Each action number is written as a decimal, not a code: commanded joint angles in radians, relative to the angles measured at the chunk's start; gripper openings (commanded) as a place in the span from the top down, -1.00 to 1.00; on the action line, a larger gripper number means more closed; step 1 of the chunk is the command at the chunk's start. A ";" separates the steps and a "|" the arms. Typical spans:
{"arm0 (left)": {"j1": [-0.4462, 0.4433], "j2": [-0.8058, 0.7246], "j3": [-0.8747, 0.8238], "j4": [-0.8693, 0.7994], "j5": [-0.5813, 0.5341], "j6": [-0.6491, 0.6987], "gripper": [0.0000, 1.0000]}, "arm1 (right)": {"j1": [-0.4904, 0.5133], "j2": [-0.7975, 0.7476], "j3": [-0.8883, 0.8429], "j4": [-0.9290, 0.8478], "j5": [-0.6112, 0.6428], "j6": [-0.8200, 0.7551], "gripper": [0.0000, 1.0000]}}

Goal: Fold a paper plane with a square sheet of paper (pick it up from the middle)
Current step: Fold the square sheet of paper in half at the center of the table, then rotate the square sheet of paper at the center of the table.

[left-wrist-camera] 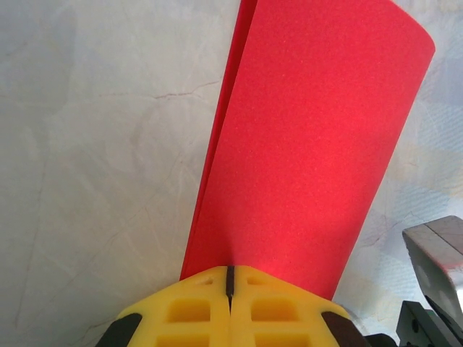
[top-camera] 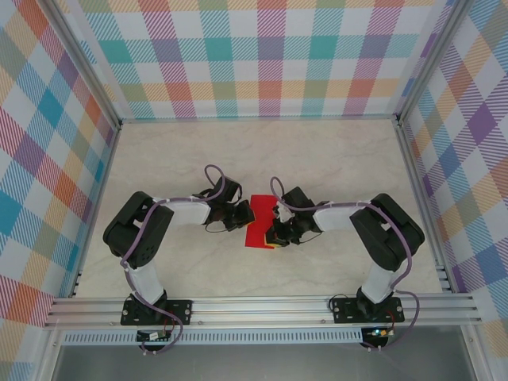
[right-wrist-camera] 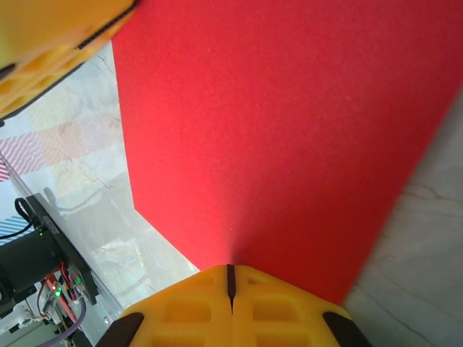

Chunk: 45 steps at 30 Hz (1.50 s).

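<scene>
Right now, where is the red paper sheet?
The thin bright red sheet of paper is over the middle of the pale table in the top view, pinched from both sides: left claw on its left, right claw on its right.

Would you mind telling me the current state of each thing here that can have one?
square sheet of paper: bent over into two layers, pinched from either side, not yet a plane.
left gripper: shut on the square sheet of paper.
right gripper: shut on the square sheet of paper.
</scene>
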 commanded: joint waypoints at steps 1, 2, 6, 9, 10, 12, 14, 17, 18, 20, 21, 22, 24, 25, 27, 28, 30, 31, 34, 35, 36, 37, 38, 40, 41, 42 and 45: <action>-0.015 0.097 -0.083 -0.247 -0.181 0.023 1.00 | 0.004 -0.024 -0.080 -0.017 0.025 -0.023 1.00; -0.016 0.096 -0.084 -0.249 -0.184 0.023 1.00 | 0.004 -0.033 -0.101 -0.016 0.030 -0.025 1.00; -0.016 0.092 -0.085 -0.245 -0.192 0.028 1.00 | 0.005 -0.077 -0.169 -0.015 0.062 -0.032 1.00; -0.016 0.083 -0.084 -0.242 -0.196 0.037 1.00 | 0.005 -0.118 -0.173 -0.021 0.063 -0.029 1.00; -0.016 0.077 -0.080 -0.236 -0.190 0.042 1.00 | 0.005 -0.140 -0.168 -0.024 0.064 -0.026 1.00; -0.017 0.059 -0.069 -0.231 -0.179 0.056 1.00 | 0.005 -0.185 -0.147 -0.053 0.078 -0.024 1.00; -0.017 0.040 -0.046 -0.227 -0.157 0.083 1.00 | 0.005 -0.235 -0.120 -0.085 0.103 -0.023 1.00; -0.017 0.021 0.010 -0.236 -0.134 0.132 1.00 | 0.006 -0.279 -0.094 -0.099 0.163 -0.025 1.00; -0.017 0.021 0.037 -0.255 -0.135 0.151 1.00 | 0.006 -0.277 -0.085 -0.102 0.190 -0.025 1.00; -0.016 0.025 0.080 -0.266 -0.132 0.186 1.00 | 0.008 -0.248 -0.058 -0.099 0.224 -0.030 1.00; -0.017 0.029 0.102 -0.306 -0.133 0.204 1.00 | 0.009 -0.222 -0.040 -0.101 0.241 -0.029 1.00; -0.017 0.034 0.119 -0.315 -0.127 0.224 1.00 | 0.012 -0.194 -0.027 -0.096 0.251 -0.031 1.00; -0.017 0.037 0.146 -0.318 -0.116 0.257 1.00 | 0.026 -0.145 -0.004 -0.079 0.260 -0.028 1.00; -0.017 0.037 0.158 -0.316 -0.108 0.272 1.00 | 0.034 -0.124 0.009 -0.071 0.261 -0.027 1.00; -0.017 0.037 0.186 -0.324 -0.104 0.295 1.00 | 0.052 -0.089 0.028 -0.051 0.259 -0.017 1.00; -0.018 0.033 0.197 -0.327 -0.104 0.299 1.00 | 0.063 -0.071 0.033 -0.033 0.255 -0.011 1.00; -0.014 0.013 0.199 -0.316 -0.111 0.291 0.97 | 0.081 -0.043 0.050 -0.015 0.256 0.006 1.00; -0.013 -0.003 0.196 -0.310 -0.119 0.280 0.94 | 0.092 -0.025 0.058 -0.013 0.264 0.014 1.00; 0.005 -0.056 0.182 -0.310 -0.167 0.239 0.89 | 0.123 0.009 0.067 -0.002 0.285 0.053 1.00; 0.011 -0.077 0.169 -0.307 -0.189 0.225 0.88 | 0.132 0.018 0.069 0.001 0.293 0.066 1.00; 0.020 -0.103 0.149 -0.303 -0.213 0.207 0.86 | 0.143 0.030 0.068 0.009 0.299 0.082 1.00; 0.030 -0.127 0.128 -0.303 -0.239 0.187 0.83 | 0.152 0.040 0.072 0.019 0.302 0.102 1.00; 0.042 -0.151 0.110 -0.306 -0.263 0.166 0.80 | 0.158 0.052 0.074 0.025 0.304 0.119 1.00; 0.069 -0.207 0.047 -0.295 -0.298 0.125 0.79 | 0.175 0.075 0.088 0.052 0.300 0.159 1.00; 0.078 -0.233 0.018 -0.283 -0.305 0.108 0.79 | 0.183 0.084 0.101 0.062 0.299 0.173 1.00; 0.086 -0.263 -0.016 -0.248 -0.304 0.094 0.79 | 0.191 0.102 0.119 0.069 0.295 0.188 1.00; 0.089 -0.332 -0.096 -0.198 -0.257 0.072 0.79 | 0.191 0.118 0.154 0.115 0.283 0.218 1.00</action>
